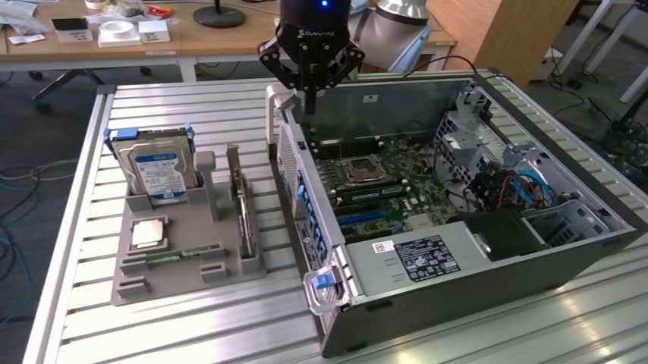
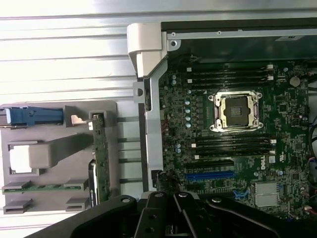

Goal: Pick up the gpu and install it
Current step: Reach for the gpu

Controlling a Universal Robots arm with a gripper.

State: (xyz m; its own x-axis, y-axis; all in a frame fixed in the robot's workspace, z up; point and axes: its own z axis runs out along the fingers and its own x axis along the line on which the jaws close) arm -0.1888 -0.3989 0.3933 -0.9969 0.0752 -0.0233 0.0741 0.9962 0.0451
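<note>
The gpu (image 1: 241, 206) is a thin card standing on edge in the grey holder (image 1: 172, 290), on the side nearest the open computer case (image 1: 476, 292). In the wrist view the gpu (image 2: 101, 151) appears as a narrow green strip beside the case wall. My gripper (image 1: 309, 105) hangs above the far corner of the case, fingers pointing down, shut with nothing between them. It is beyond the gpu, well apart from it. The motherboard (image 2: 237, 144) lies exposed, with a black and a blue expansion slot (image 2: 210, 175).
The holder also carries a silver hard drive with a blue label (image 1: 157, 163), a processor chip (image 1: 149, 233) and a slim green memory stick (image 1: 182, 255). The case's white latch handle (image 2: 146, 47) stands just left of the gripper's fingers. A desk with clutter (image 1: 121, 34) sits behind the slatted table.
</note>
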